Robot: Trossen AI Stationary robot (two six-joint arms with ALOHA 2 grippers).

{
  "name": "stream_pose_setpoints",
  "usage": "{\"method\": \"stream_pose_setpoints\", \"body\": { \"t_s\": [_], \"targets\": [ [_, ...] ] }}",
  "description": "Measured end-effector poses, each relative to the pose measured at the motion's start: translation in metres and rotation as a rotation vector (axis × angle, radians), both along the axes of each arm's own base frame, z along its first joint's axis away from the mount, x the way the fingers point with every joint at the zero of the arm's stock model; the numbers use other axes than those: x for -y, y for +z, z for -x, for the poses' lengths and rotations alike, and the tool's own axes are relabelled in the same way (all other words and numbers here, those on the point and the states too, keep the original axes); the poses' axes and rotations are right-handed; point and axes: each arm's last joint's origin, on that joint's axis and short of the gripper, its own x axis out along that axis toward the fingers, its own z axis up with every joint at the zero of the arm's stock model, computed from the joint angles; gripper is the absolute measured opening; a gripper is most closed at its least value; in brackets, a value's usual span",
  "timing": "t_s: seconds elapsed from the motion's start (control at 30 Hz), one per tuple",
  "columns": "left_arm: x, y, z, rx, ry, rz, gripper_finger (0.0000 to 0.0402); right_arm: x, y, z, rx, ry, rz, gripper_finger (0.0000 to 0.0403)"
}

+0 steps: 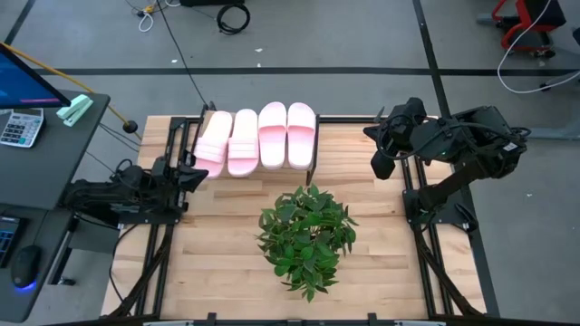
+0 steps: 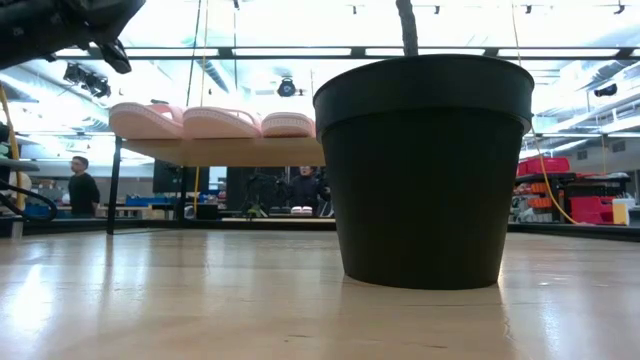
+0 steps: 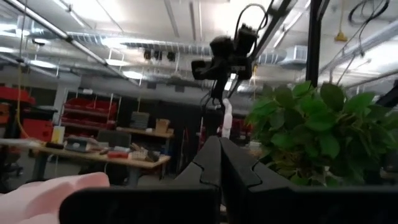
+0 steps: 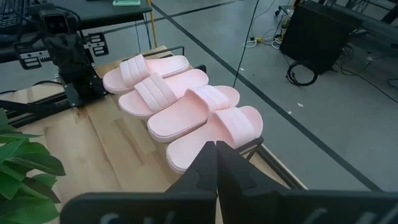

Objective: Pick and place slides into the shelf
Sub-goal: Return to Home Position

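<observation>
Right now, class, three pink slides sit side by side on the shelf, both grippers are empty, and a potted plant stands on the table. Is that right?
Not quite: there are four slides, not three. The high view shows all four side by side on the shelf. The rest holds: the left gripper and right gripper are empty, and the potted plant stands on the table.
</observation>
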Motion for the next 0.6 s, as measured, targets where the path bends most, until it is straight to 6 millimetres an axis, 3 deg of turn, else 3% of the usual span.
{"method": "stream_pose_setpoints", "body": {
  "t_s": [0.3, 0.6],
  "targets": [
    [0.0, -0.005, 0.0, 0.057, -0.021, 0.004, 0.0002, 0.0, 0.0, 0.0, 0.0, 0.0, -0.001, 0.0],
    [0.003, -0.026, -0.01, -0.19, -0.12, 0.017, 0.0002, 0.0, 0.0, 0.0, 0.006, -0.005, -0.009, 0.0]
  ]
}}
